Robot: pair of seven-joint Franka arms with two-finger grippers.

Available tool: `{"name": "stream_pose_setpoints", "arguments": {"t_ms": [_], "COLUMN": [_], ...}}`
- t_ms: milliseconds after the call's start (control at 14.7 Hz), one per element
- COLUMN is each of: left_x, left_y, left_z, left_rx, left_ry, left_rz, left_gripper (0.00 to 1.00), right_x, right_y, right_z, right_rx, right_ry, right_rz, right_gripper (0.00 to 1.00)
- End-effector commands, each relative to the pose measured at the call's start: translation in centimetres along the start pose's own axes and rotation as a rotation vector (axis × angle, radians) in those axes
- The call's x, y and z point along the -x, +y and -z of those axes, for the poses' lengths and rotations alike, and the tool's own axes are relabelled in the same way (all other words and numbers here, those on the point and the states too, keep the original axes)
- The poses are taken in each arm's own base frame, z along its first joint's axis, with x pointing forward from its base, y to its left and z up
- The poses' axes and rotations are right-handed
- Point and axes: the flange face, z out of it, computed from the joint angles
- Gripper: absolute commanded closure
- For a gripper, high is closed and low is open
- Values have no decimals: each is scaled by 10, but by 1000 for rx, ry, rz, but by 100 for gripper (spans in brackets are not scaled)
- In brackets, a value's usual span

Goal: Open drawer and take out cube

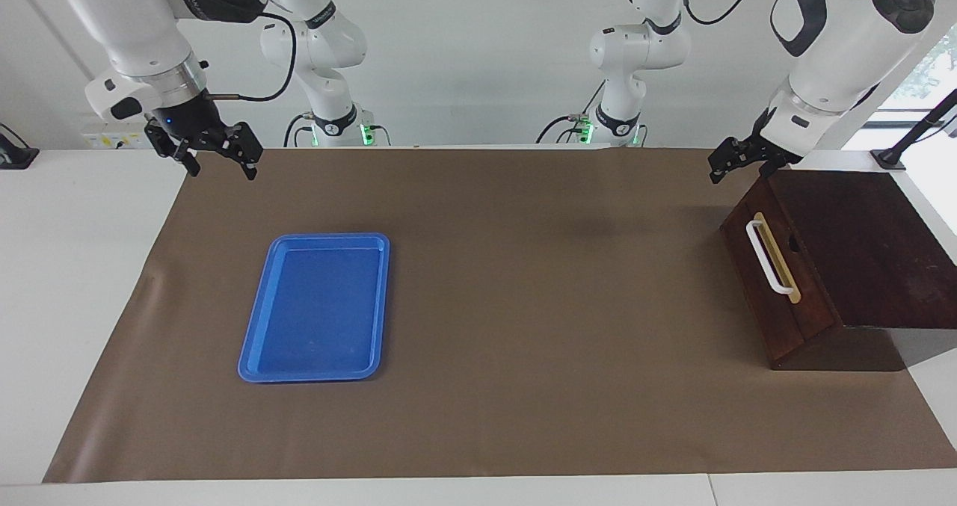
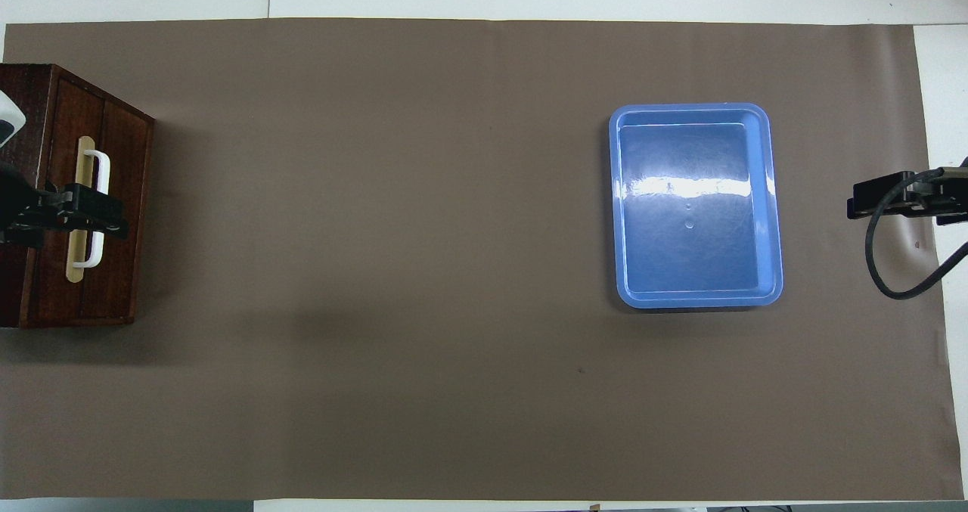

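Note:
The dark wooden box (image 1: 860, 244) stands at the left arm's end of the table. Its drawer (image 1: 792, 297) is closed, with the white bar handle (image 1: 768, 258) on a tan strip. The drawer (image 2: 121, 156) and the handle (image 2: 97, 166) also show in the overhead view. The yellow cube is hidden. My left gripper (image 1: 739, 168) is open and empty. It hangs in the air over the box's front, clear of the handle; in the overhead view the left gripper (image 2: 113, 221) covers the handle's middle. My right gripper (image 1: 222, 167) is open, empty and raised over the mat's edge at the right arm's end, where the arm waits.
A flat blue plastic tray (image 1: 314, 308) lies empty on the brown mat (image 1: 523, 304), toward the right arm's end; the tray also shows in the overhead view (image 2: 692, 209). The white table top shows around the mat.

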Motion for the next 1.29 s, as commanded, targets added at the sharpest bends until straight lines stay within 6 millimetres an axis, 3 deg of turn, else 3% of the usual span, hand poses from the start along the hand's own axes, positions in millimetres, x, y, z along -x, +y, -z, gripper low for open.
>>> {"name": "stream_pose_setpoints", "arguments": {"t_ms": [0,407,611,815,1019,1222], "left_x": [1,-3,-10,-32,-54,-67], "left_y": [0,2,11,28,64,59], "left_z": [5,5,-13,-48,-100,-124], "left_rx": [17,14,-69,-217,-401,-442], "left_ry": [22,55,114,127,125,157], "left_rz": [-10,-6,-38,-74,-147,-182], "left_gripper": [0,0,0,0,0,0], "right_x": [6,6,6,6,5,5], "right_y": [4,4,4,4,5,6], "right_z": [0,-1,-1,-1,-1,-1], "right_rx": [1,1,3,1,1,1], "right_ry": [11,8,9,9,11,11], "right_rz": [11,11,11,11,9,6], "right_gripper": [0,0,0,0,0,0]}}
